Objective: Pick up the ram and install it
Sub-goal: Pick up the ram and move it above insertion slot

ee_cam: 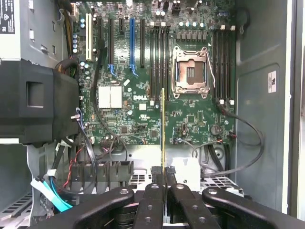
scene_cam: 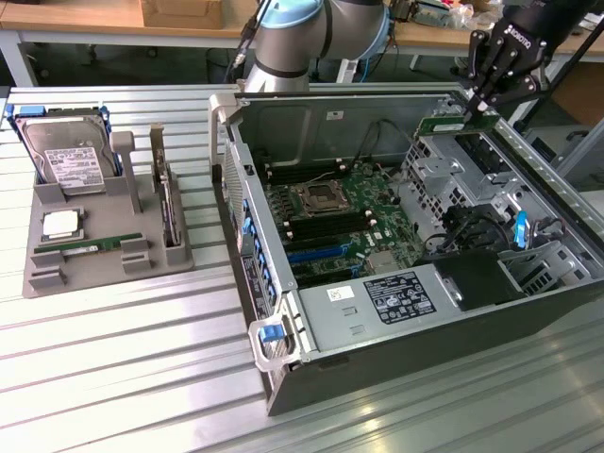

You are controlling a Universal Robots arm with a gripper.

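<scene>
My pincer (ee_cam: 164, 172) grips the ram stick (ee_cam: 163, 125) near its middle. I judge it light, stiff and fragile, best pinched on its flat faces.

Exterior camera: set high and back from the computer case (scene_cam: 425, 349), off one corner, tilted down. Far enough to take in the whole case and the table (scene_cam: 142, 359) around it.

Wrist camera: above the case, close, facing straight down into it past the gripper (ee_cam: 163, 171) and the edge-on ram (ee_cam: 163, 129).

Shared ground: the motherboard (ee_cam: 143, 109) inside the case, with its CPU socket (ee_cam: 190, 71).
</scene>
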